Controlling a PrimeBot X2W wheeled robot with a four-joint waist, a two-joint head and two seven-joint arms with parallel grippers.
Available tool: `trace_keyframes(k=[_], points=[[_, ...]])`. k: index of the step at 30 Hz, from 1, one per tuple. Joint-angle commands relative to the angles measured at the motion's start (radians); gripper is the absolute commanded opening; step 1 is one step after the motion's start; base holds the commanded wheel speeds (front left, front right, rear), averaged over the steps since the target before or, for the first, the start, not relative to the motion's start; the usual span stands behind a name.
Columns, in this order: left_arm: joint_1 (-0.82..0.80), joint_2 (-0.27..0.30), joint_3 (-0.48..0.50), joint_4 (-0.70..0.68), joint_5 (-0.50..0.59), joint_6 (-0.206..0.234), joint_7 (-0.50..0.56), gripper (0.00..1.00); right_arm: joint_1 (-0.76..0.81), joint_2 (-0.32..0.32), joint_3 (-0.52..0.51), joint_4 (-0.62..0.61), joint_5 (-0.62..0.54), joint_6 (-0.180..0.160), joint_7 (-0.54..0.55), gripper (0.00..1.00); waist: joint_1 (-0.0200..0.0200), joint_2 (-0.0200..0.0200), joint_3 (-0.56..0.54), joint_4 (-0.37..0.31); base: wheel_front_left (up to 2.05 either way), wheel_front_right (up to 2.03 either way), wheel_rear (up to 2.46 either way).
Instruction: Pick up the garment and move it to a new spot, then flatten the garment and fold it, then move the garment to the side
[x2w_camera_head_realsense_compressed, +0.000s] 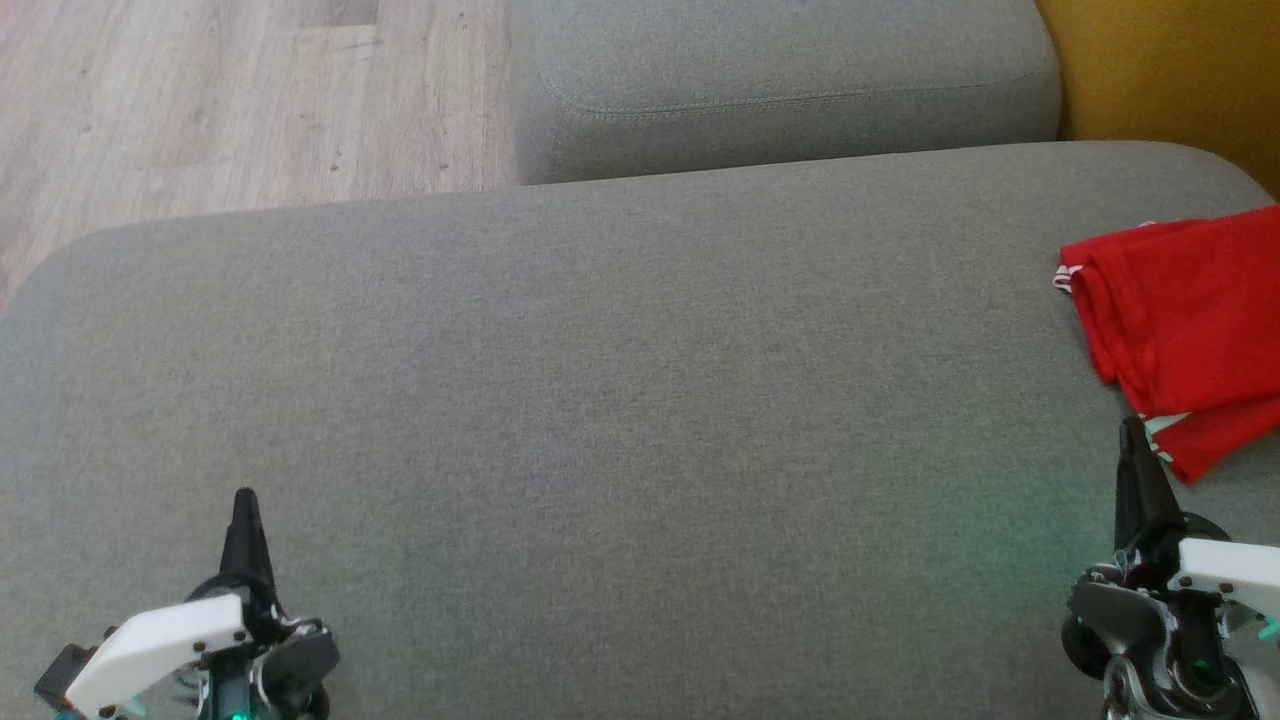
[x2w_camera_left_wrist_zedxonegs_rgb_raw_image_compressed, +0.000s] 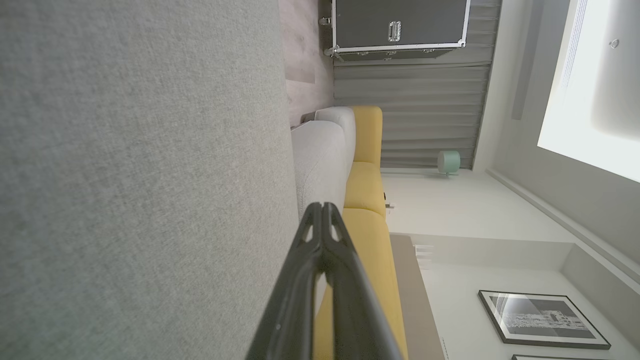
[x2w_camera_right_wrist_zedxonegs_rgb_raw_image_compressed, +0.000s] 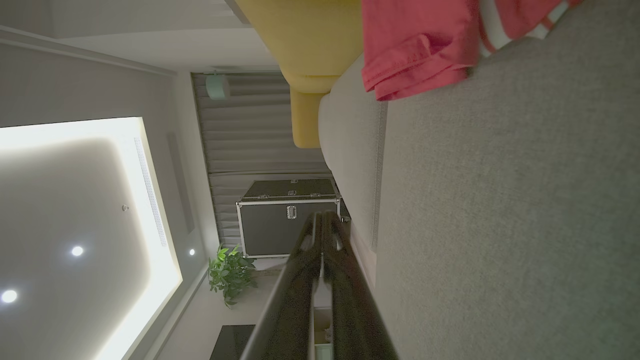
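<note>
I see the red garment (x2w_camera_head_realsense_compressed: 1190, 320) lying folded at the right end of the big grey cushion (x2w_camera_head_realsense_compressed: 600, 400), running past the head view's right edge. White striped trim shows at its near and far corners. My left tool (x2w_camera_head_realsense_compressed: 245, 497) sits over the cushion's near left corner, its two dark fingers pressed together with nothing between them. My right tool (x2w_camera_head_realsense_compressed: 1132, 428) is over the cushion's near right part, also closed and empty, its tip just beside the garment's near edge. In the right wrist view the cloth lies ahead of the fingertips, apart from them. Beyond the cushion's far edge sits a second grey cushion (x2w_camera_head_realsense_compressed: 780, 90). Wood floor (x2w_camera_head_realsense_compressed: 200, 100) lies past the far left corner and yellow upholstery (x2w_camera_head_realsense_compressed: 1170, 70) past the far right.
</note>
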Motion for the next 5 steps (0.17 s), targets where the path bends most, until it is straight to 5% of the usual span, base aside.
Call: trace_keyframes(k=[1, 5], points=[[-0.05, 0.008, 0.041, -0.029, 0.005, -0.007, 0.01, 0.0, -0.051, 0.0, 0.017, -0.032, -0.001, -0.001, 0.007, 0.0, 0.0, 0.0, 0.0, 0.0, 0.0, 0.0, 0.0], [-0.05, 0.007, 0.042, -0.029, 0.006, -0.007, 0.011, 0.0, -0.051, 0.0, 0.016, -0.032, -0.002, -0.001, 0.008, 0.0, 0.0, 0.0, 0.0, 0.0, 0.0, 0.0, 0.0]])
